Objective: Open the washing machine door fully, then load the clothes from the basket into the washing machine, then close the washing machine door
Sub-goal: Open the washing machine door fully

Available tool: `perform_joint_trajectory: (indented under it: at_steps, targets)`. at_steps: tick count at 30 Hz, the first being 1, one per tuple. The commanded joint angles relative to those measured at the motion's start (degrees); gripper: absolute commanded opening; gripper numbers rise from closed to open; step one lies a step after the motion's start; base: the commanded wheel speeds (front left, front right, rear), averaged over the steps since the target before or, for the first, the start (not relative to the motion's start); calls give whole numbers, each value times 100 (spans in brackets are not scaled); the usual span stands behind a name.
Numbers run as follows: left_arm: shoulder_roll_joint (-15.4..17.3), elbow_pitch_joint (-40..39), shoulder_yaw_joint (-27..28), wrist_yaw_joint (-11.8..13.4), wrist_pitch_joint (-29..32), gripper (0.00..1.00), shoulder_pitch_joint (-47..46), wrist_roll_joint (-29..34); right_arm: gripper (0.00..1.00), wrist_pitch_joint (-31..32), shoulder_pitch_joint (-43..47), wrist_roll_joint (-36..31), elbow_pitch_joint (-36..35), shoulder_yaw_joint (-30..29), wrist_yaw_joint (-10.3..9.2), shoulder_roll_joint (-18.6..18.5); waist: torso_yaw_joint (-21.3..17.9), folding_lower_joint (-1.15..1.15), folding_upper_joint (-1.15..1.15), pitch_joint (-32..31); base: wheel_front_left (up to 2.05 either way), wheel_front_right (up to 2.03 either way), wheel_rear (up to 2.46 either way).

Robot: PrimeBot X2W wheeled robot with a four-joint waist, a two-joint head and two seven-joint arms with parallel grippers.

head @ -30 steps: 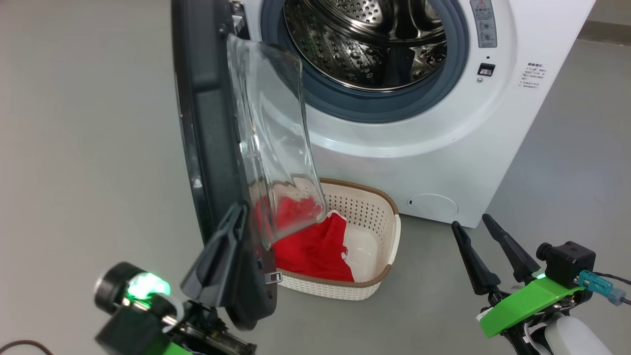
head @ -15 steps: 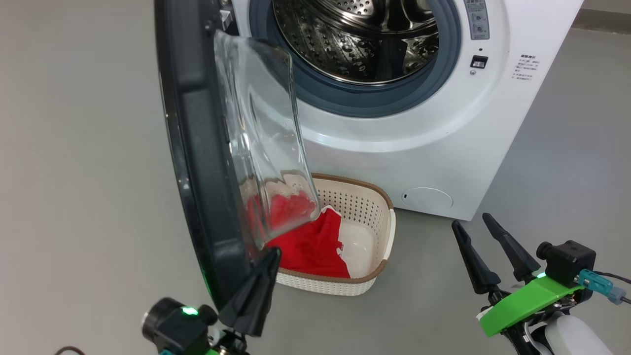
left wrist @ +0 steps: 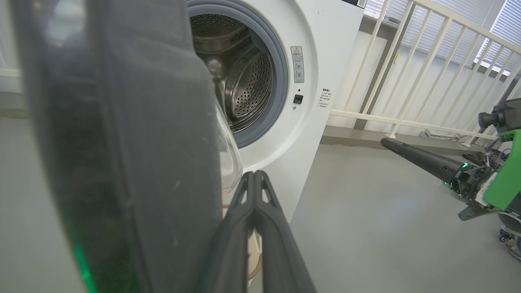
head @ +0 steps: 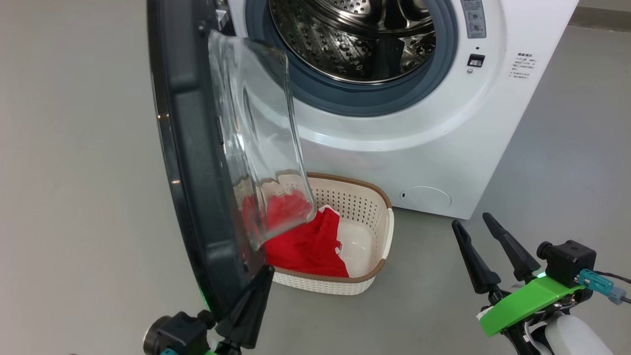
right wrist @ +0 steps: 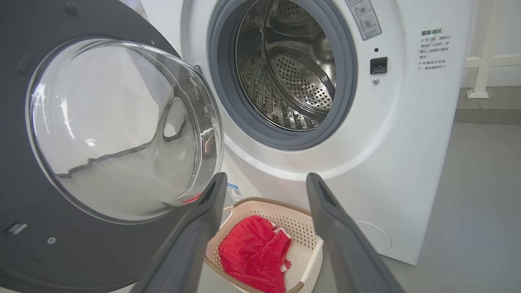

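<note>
As the head camera looks down, the washing machine door (head: 197,148) stands swung out from the left of the opening, nearly edge-on to me. Its clear glass bowl (head: 261,138) bulges toward the right. Behind it the washing machine (head: 394,162) shows its grey gasket (head: 355,101) and perforated steel drum (head: 345,44). The basket (head: 382,246) sits on the grey floor (head: 74,197) just in front of the machine, below the opening and partly behind the bowl. The clothes (head: 305,246) lie heaped in its left half, with white bottom showing at the right.

Left gripper (head: 263,276): fingers pressed together along their length, nothing between them, tips just beside the door's lower inner edge. I cannot tell whether they touch it.

Right gripper (head: 471,220): fingers spread wide apart and empty, pointing up above the floor, to the right of the basket and well apart from it. Through the right wrist camera I see the basket and clothes framed between those two fingers.
</note>
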Motion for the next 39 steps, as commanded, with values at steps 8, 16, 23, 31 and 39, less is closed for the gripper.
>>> perform_joint_trajectory:
  at_steps: [8,16,23,31,39]
  targets:
    - [108,29,429,157,-118,0,-252,-121,100,-69,-94,-8,-108,142,9,-49,144,0,0,-25,0,0,0]
    - [224,50,637,303,-154,0,-188,-165,100,-69,-46,18,-92,161,9,-41,341,0,0,-90,0,0,0]
    - [430,55,916,477,-132,0,-191,-202,100,-69,-36,34,-79,195,9,0,481,0,0,-126,0,0,0]
    - [654,177,1235,577,-105,0,-324,-321,100,-69,-32,14,-103,145,9,21,609,0,0,-45,0,0,0]
    - [904,589,1445,529,-19,0,-700,-425,100,-69,-104,-10,-117,123,9,31,790,0,0,149,0,0,0]
